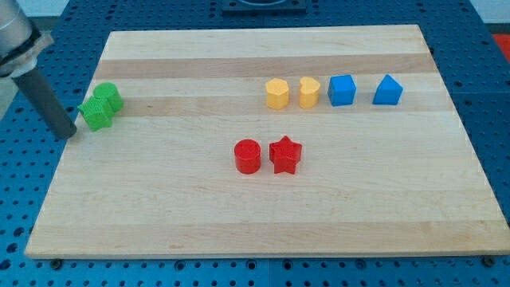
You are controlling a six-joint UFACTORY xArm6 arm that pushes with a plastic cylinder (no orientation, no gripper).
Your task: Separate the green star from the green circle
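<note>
The green star [96,116] and the green circle [107,96] touch each other at the board's left edge, the circle just above and right of the star. My tip [67,133] rests at the board's left edge, just left of and slightly below the green star, a small gap apart from it.
A red circle [248,155] and a red star [285,155] sit side by side at the middle. A yellow hexagon [276,93], a yellow heart [309,92], a blue cube [341,89] and a blue triangular block [388,90] line the upper right. The wooden board [263,223] lies on a blue perforated table.
</note>
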